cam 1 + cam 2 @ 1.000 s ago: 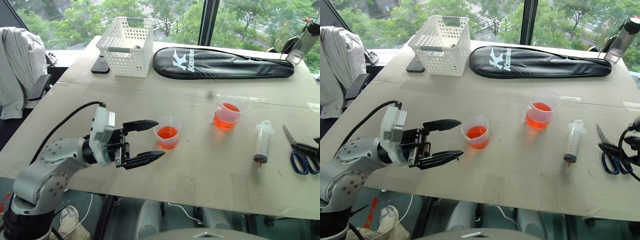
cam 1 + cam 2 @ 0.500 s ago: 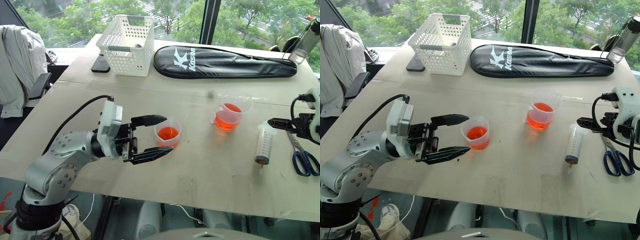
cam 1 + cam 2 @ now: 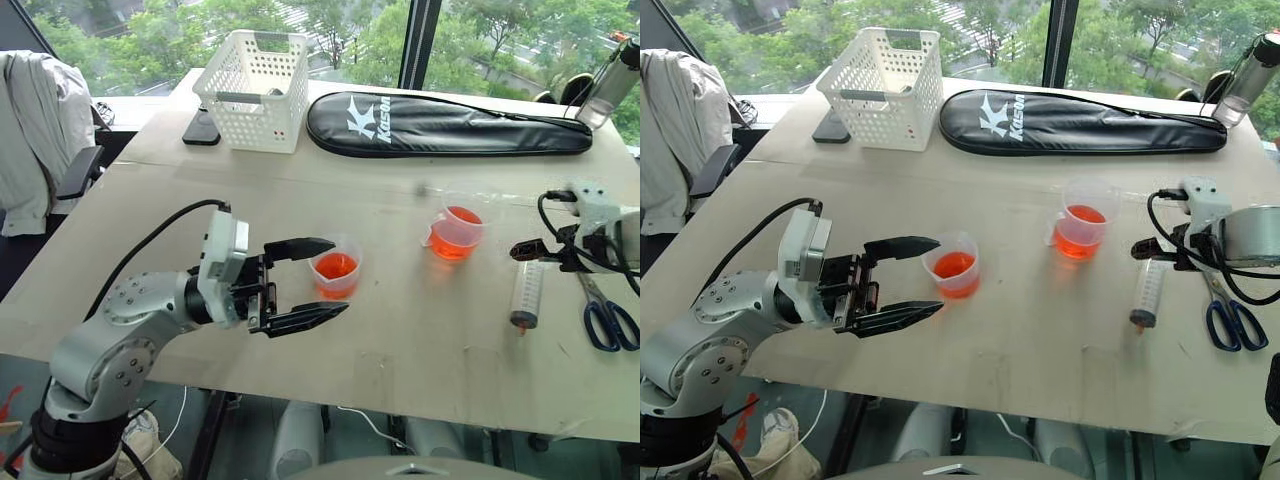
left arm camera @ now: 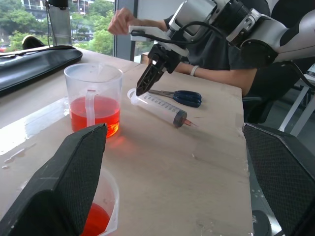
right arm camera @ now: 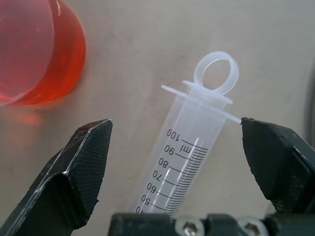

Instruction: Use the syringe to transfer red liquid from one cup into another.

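- Bare table [image 3: 400, 340] lies between the near edge and the smaller cup [image 3: 336, 272]; left of that cup hovers the left gripper [image 3: 315, 283], fingers spread wide, empty.
- Right of it: the handled cup [image 3: 456, 230] of red liquid [image 3: 458, 226], then the syringe [image 3: 526, 285], lying flat.
- Scissors [image 3: 603, 315] lie beyond, a basket [image 3: 255, 90] behind.
- The right gripper [image 5: 177, 162], wide open, straddles the syringe's plunger end without touching.

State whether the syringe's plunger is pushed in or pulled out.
Pushed in: the syringe's ring sits right against the barrel flange.
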